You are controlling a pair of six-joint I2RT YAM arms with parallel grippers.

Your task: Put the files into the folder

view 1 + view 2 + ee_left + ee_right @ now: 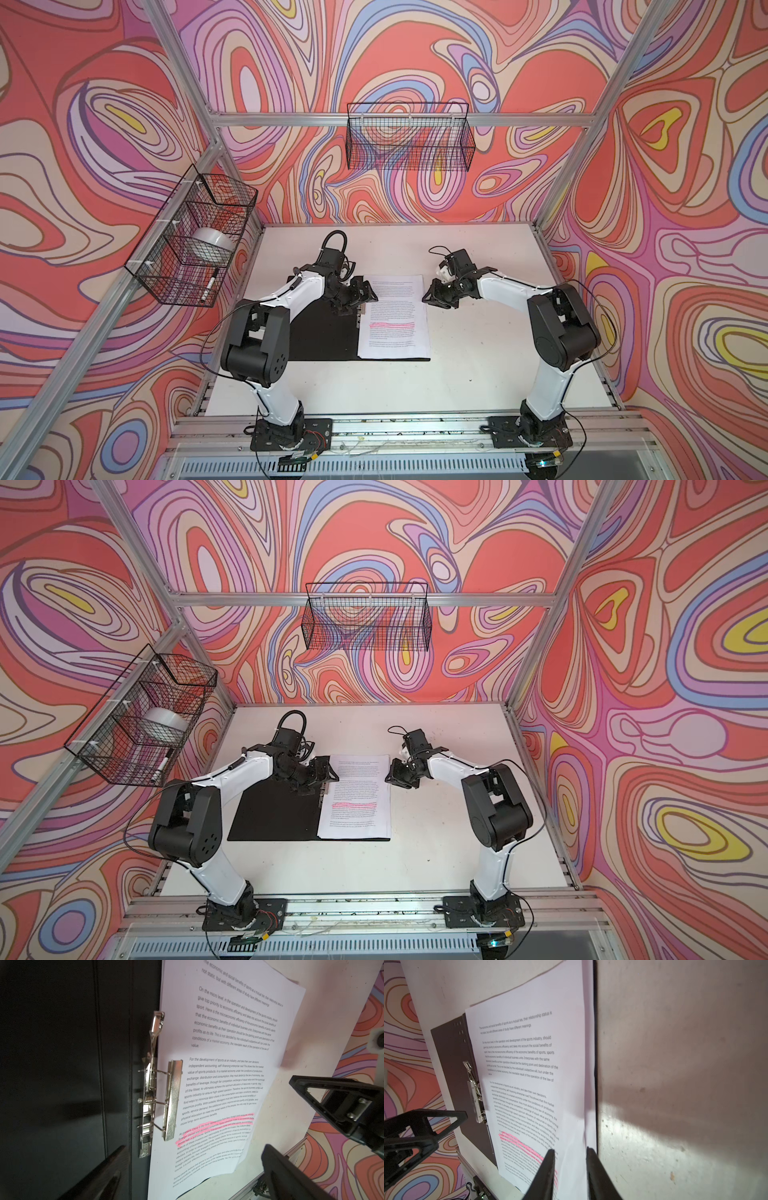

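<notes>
- Two grippers flank the few white printed paper sheets with pink-highlighted lines. The sheets lie flat on the right half of the open thin black-lined folder on the white tabletop, their long axis running near to far.
- The left gripper, jaws spread wide and empty, hangs over the silver metal spine clip along the sheets' left edge. It is the nearer arm to that clip.
- The right gripper, jaws narrowly parted with nothing clamped, sits at the far part of the sheets' right edge.
- Judged next step: securing the left margin under the clip.
- Unclear: whether the clip's bar presses the sheets or stands raised. The folder's right half is hidden beneath the paper, and its outer cover is unseen.
</notes>
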